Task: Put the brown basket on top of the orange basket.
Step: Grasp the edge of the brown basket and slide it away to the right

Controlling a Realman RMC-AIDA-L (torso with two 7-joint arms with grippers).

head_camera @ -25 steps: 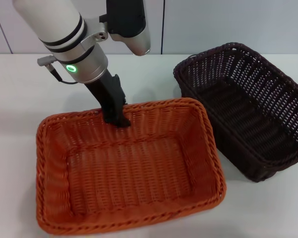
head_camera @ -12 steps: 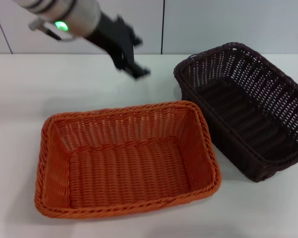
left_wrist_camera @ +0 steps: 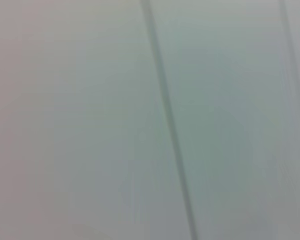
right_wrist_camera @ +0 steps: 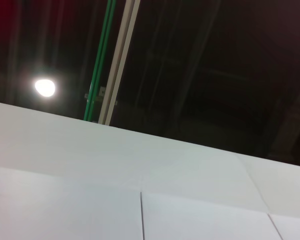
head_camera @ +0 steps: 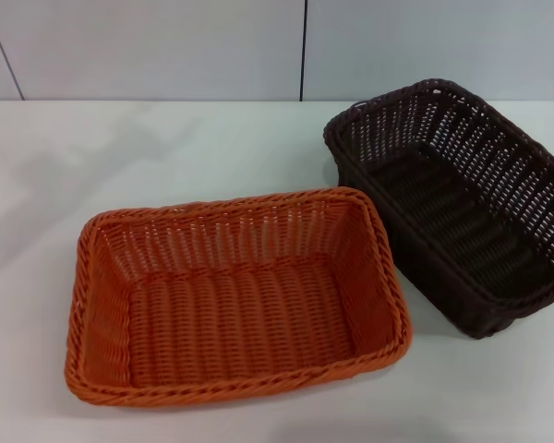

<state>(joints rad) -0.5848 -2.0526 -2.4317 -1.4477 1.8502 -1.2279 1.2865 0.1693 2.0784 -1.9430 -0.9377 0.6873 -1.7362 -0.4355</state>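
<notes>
The orange basket (head_camera: 235, 295) sat upright on the white table (head_camera: 120, 157), nearer the robot and a little to its left, its long side running across the view and its braided rim unbroken all the way round. The brown basket (head_camera: 452, 203) stood upright too, farther back and to the robot's right, turned at an angle so that one corner pointed toward the orange one. The two lay just beside each other at the orange basket's far right corner; whether their rims touched there could not be told. Both were empty, open side up, and the brown basket was not yet on top of the orange one.

Neither gripper showed anywhere over the table, so the state of either one could not be told. The left wrist view took in only a pale panelled wall (left_wrist_camera: 90, 120) with a dark seam (left_wrist_camera: 170, 140). The right wrist view looked up past a white wall panel (right_wrist_camera: 115, 180) into a dark ceiling with one round lamp (right_wrist_camera: 45, 87) lit.
</notes>
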